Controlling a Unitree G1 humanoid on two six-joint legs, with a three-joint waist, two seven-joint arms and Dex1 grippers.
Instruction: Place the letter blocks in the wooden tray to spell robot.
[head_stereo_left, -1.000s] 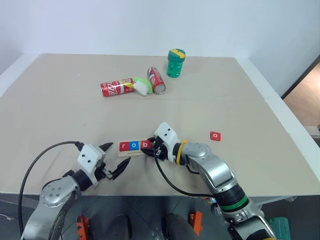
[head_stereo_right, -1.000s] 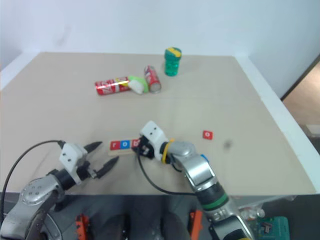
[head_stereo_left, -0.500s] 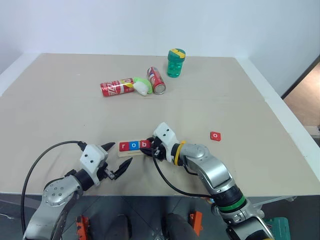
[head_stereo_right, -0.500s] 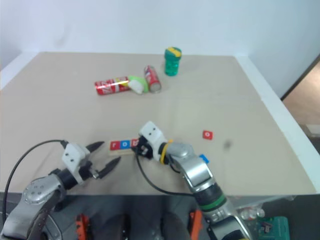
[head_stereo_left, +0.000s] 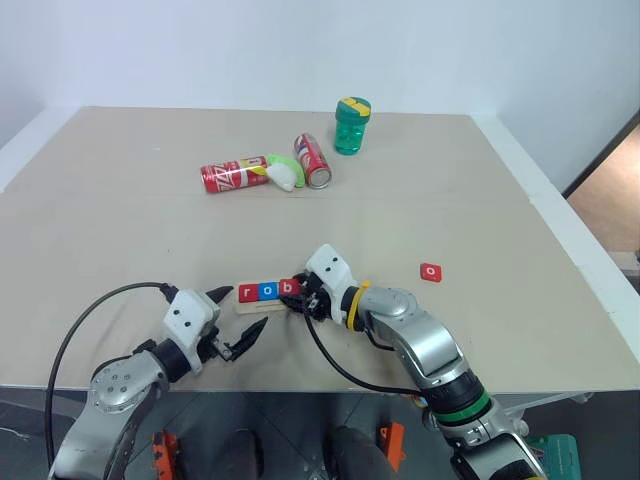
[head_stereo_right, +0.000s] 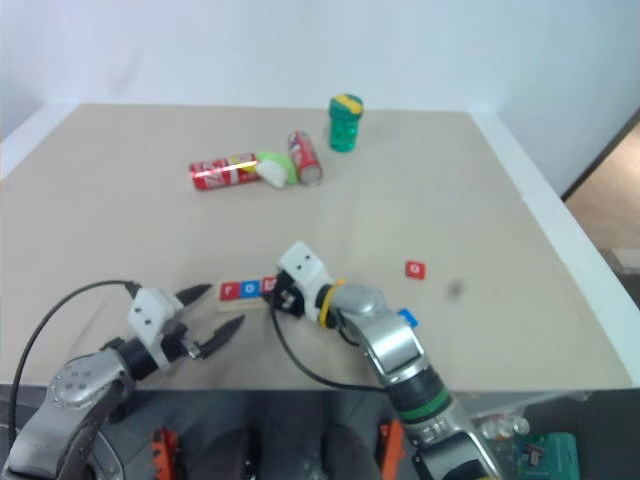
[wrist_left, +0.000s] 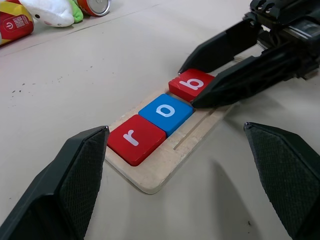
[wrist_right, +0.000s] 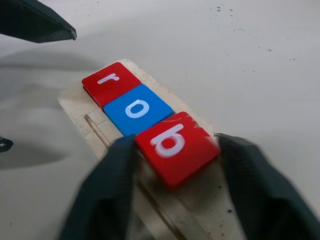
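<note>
We see the tray (head_stereo_left: 268, 298) near the front of the table (head_stereo_left: 480, 190), with the r (wrist_left: 136, 139), o (wrist_left: 165, 111) and b (wrist_left: 193, 84) blocks in a row. The right gripper (wrist_right: 170, 165) has its jaws apart, one on each side of the b, maybe just touching it. The left gripper (head_stereo_left: 243, 317) waits wide open beside the tray's r end. Another red o block (head_stereo_left: 431, 271) lies well apart to the right. Far back are two cans (head_stereo_left: 233, 176), a green bottle (head_stereo_left: 351, 125) and a white toy (head_stereo_left: 284, 174). The right eye view shows something blue (head_stereo_right: 405, 318) behind the right arm.
</note>
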